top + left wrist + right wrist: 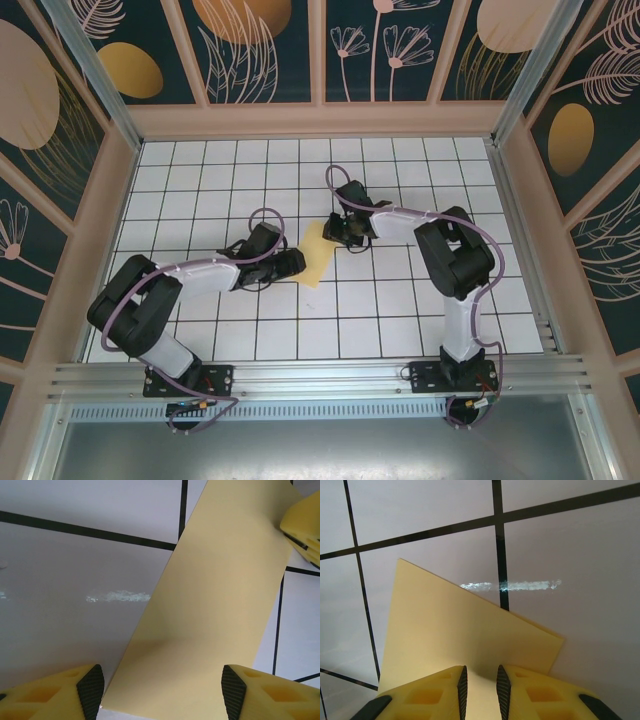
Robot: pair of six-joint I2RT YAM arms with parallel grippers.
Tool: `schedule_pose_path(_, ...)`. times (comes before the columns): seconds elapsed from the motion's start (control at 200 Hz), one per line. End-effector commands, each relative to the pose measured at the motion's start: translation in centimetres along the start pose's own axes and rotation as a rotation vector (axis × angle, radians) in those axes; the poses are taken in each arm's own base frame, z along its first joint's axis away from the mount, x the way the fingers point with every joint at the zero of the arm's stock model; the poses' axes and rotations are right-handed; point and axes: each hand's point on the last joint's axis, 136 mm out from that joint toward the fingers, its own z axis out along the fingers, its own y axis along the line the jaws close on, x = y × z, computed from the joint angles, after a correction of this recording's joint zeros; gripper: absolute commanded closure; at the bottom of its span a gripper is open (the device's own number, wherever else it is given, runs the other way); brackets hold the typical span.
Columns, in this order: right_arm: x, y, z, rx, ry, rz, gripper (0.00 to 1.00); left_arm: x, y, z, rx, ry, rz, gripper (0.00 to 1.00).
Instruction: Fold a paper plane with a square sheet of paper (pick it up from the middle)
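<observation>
The square sheet of paper (318, 258) lies about the middle of the tabletop (200, 180), well away from all 4 edges and directly between the 2 arms.

The right pincer (481, 682) has its fingers drawn almost together over the sheet's far right corner. The paper runs beneath the narrow slot between them, so it is not pinched there. Seen from the left wrist, the sheet climbs toward that corner with a soft bend across it, which suggests the corner is lifted off the tiles.

The left pincer (162, 685) is spread wide. Its 2 black pads (91, 686) straddle the near left part of the sheet, 1 to each side, and do not press it.

**Handling:**
- The sheet is thin and very light, and floppy enough to sag under its own weight, so it needs hardly any grip force.
- A hard or twisting pinch would probably leave stray creases.
- The glossy tiles give little friction, so it is likely to slide when pushed sideways.

**Where to hold:** judging by the task, the middle is the place to take it, raised into a gentle ridge so the pads can close across a fold line. Corners would let the rest droop.
</observation>
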Motion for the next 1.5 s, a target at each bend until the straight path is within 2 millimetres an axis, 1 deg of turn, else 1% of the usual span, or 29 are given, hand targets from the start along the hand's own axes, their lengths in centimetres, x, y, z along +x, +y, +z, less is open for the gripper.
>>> schedule_pose_path(0.0, 2.3, -3.0, 1.9, 0.103, 0.081, 0.014, 0.72, 0.2, -0.2, 0.5, 0.004, 0.038, 0.012, 0.33)
schedule_pose_path(0.12, 2.4, -3.2, 2.0, 0.108, 0.085, 0.015, 0.72, 0.3, -1.2, 0.5, 0.051, 0.052, 0.020, 0.37)
schedule_pose_path(0.305, 2.7, -3.4, 2.3, 0.109, 0.095, 0.017, 0.72, 0.2, -1.5, 0.3, 0.059, 0.053, 0.038, 0.46)
schedule_pose_path(0.495, 3.0, -3.6, 2.6, 0.114, 0.103, 0.018, 0.72, 0.6, -1.7, 0.4, 0.072, 0.076, 0.053, 0.44)
schedule_pose_path(0.61, 3.1, -3.7, 2.7, 0.113, 0.107, 0.019, 0.72, 0.5, -2.0, 0.3, 0.082, 0.073, 0.062, 0.44)
schedule_pose_path(0.675, 3.2, -3.7, 2.8, 0.113, 0.109, 0.020, 0.72, 0.3, -2.6, 0.2, 0.108, 0.071, 0.069, 0.44)
schedule_pose_path(0.836, 3.5, -3.9, 2.9, 0.111, 0.118, 0.022, 0.72, 0.1, -4.9, 0.0, 0.220, 0.073, 0.086, 0.42)
schedule_pose_path(0.951, 3.6, -3.8, 3.0, 0.100, 0.121, 0.021, 0.72, -0.7, -5.9, 0.3, 0.250, 0.050, 0.105, 0.41)
schedule_pose_path(1.106, 3.7, -3.8, 3.1, 0.096, 0.124, 0.023, 0.72, -3.1, -6.5, 1.0, 0.220, -0.028, 0.152, 0.41)
schedule_pose_path(1.166, 3.7, -3.8, 3.1, 0.089, 0.126, 0.024, 0.72, -4.0, -7.0, 1.0, 0.229, -0.053, 0.183, 0.41)
schedule_pose_path(1.296, 3.6, -3.8, 3.0, 0.076, 0.129, 0.032, 0.72, -5.3, -7.2, 0.9, 0.239, -0.089, 0.222, 0.40)
schedule_pose_path(1.391, 3.4, -3.7, 3.0, 0.057, 0.131, 0.032, 0.72, -5.5, -7.2, 0.7, 0.253, -0.096, 0.254, 0.38)
schedule_pose_path(1.496, 3.0, -3.2, 3.0, 0.023, 0.130, 0.021, 0.72, -4.6, -7.1, 0.8, 0.271, -0.058, 0.270, 0.40)
